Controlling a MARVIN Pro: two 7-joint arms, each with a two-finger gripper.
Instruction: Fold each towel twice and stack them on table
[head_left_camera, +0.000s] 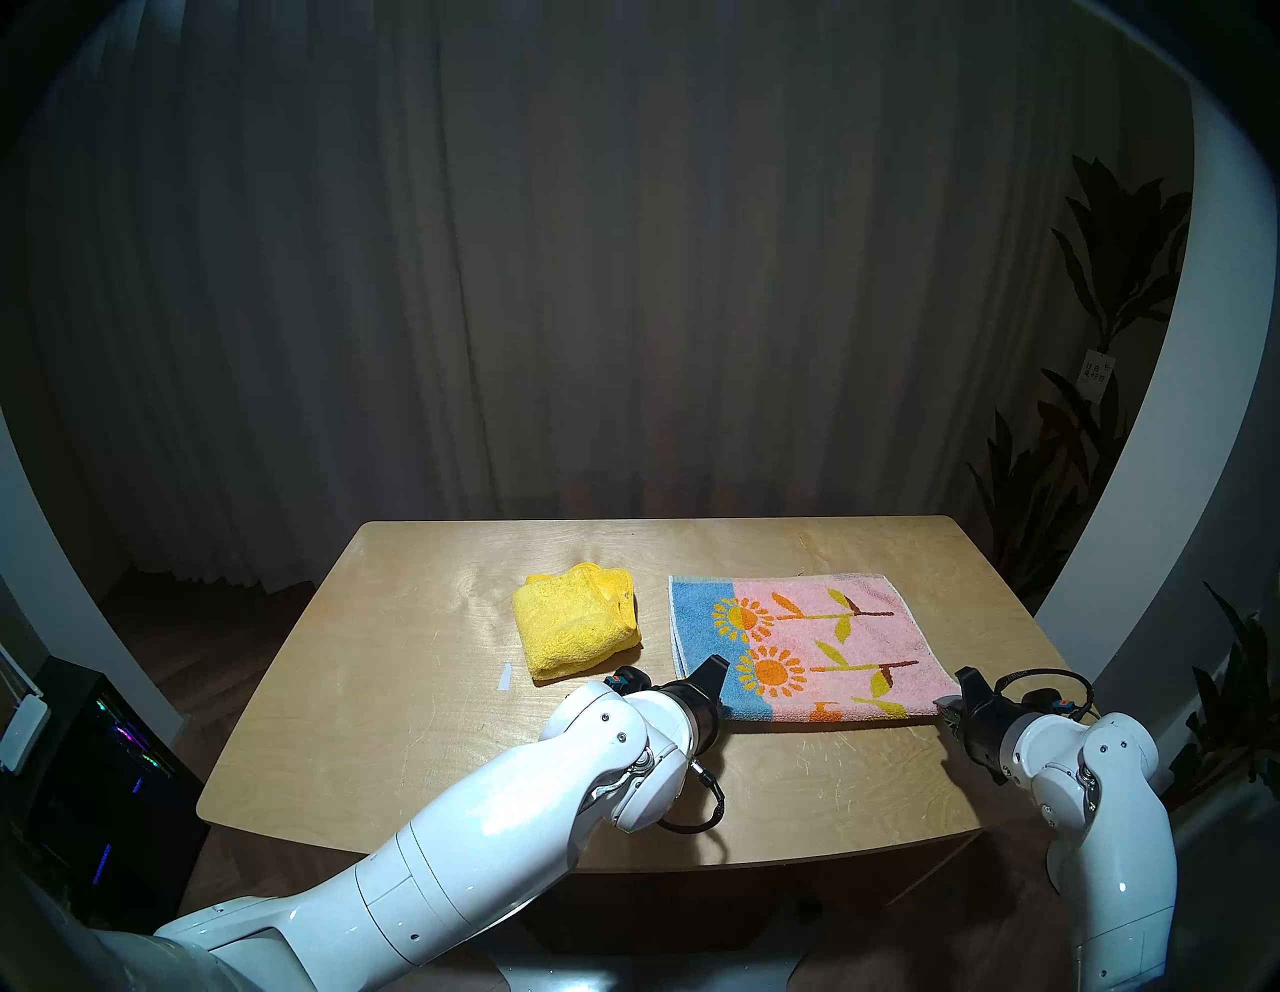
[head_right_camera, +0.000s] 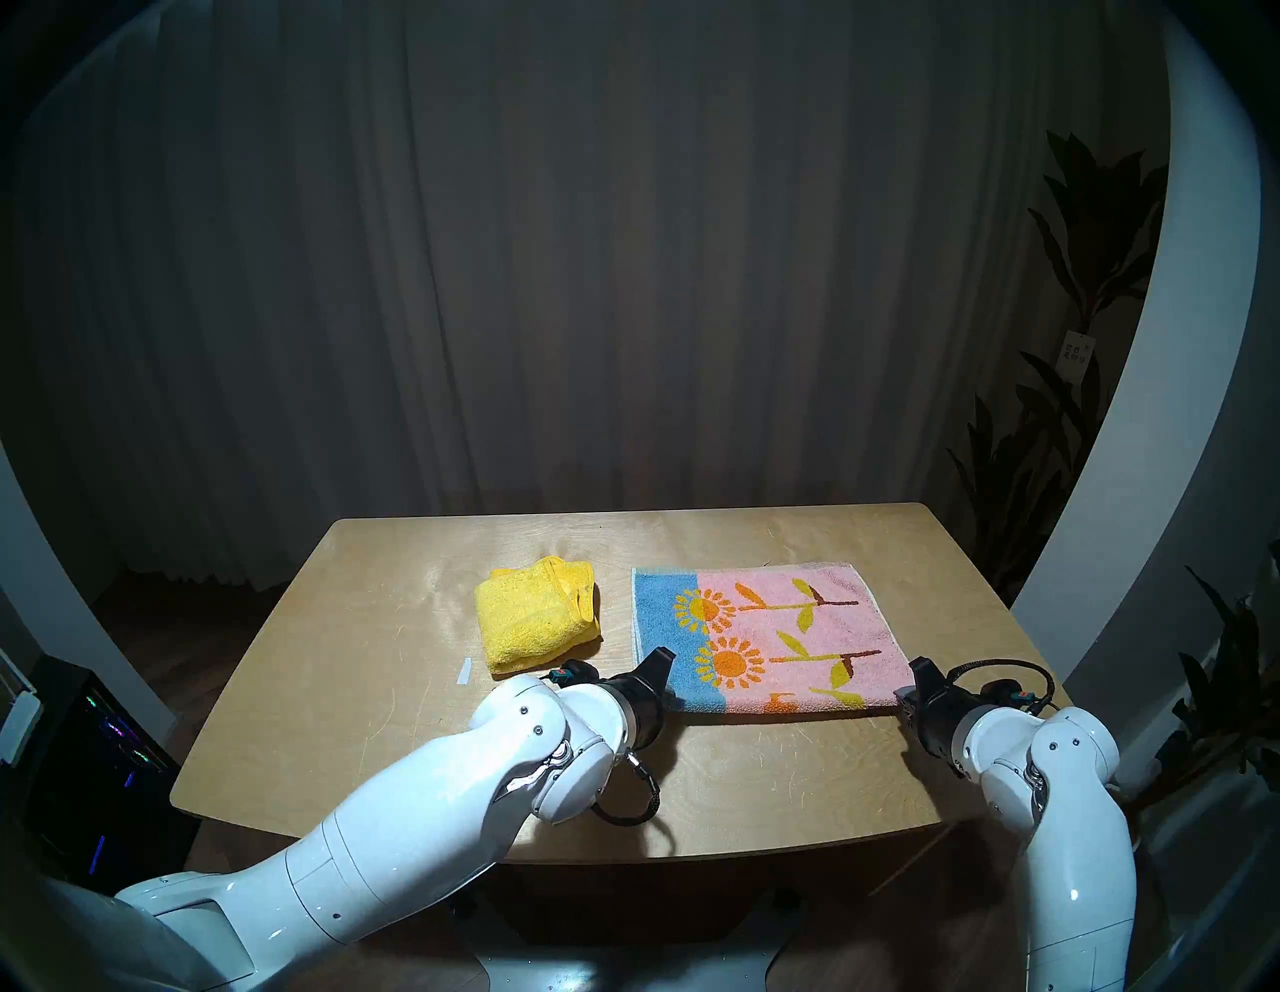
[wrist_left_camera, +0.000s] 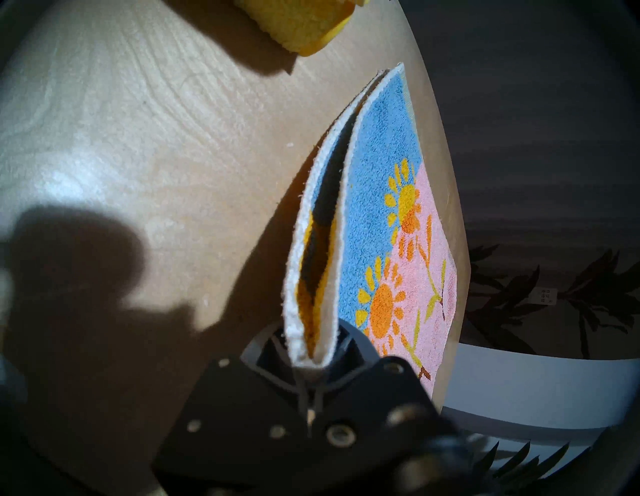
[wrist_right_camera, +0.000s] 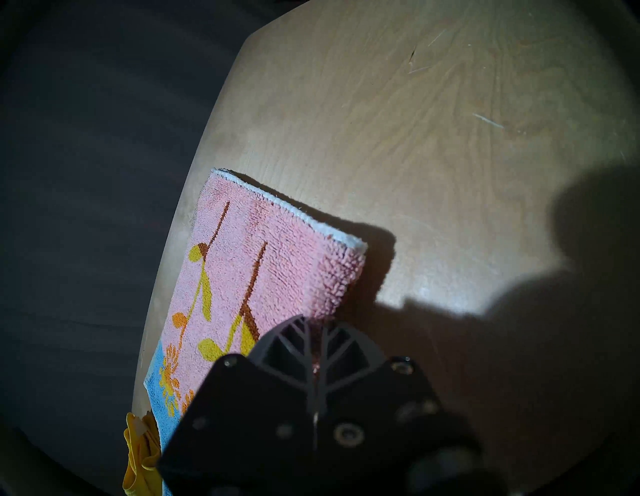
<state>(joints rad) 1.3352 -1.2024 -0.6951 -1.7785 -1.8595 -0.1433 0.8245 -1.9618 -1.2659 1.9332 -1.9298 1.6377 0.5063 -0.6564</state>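
Inspected under one overhead light. Found a wooden counter (head_left_camera: 429, 700) with rounded corners, bearing two towels side by side, apart.

Yellow towel (head_left_camera: 575, 632): folded into a thick, somewhat lumpy square on the left half of the counter, hemmed edges gathered at its far right corner. Touched by neither hand. No label seen on it.

Flowered towel (head_left_camera: 817, 648): pink with a blue band at its left end, printed with orange-and-yellow sunflowers, brown stems and yellow-green leaves. Folded once into a doubled rectangle on the right half of the counter, fold along the near edge, white-trimmed edges open at the left end. No brand mark or writing found on either face shown.

Left hand (wrist_left_camera: 313, 360): closed on the near left corner of the flowered towel, both white-edged layers pinched together and lifted slightly, a gap open between the layers farther along.

Right hand (wrist_right_camera: 317, 341): closed on the near right corner of the same towel, pink pile caught between the black ribbed fingers (wrist_right_camera: 287, 346).

Noted a short strip of white tape (head_left_camera: 504, 677) on the counter near the yellow towel's front left corner, unmarked.

Noted a small white tag (head_left_camera: 1096, 374) hanging on a plant (head_left_camera: 1101, 277) at the right of the room, printed with dark characters too small to read. Dark curtain behind; lit computer case (head_left_camera: 104, 769) on the floor at left, no lettering legible.
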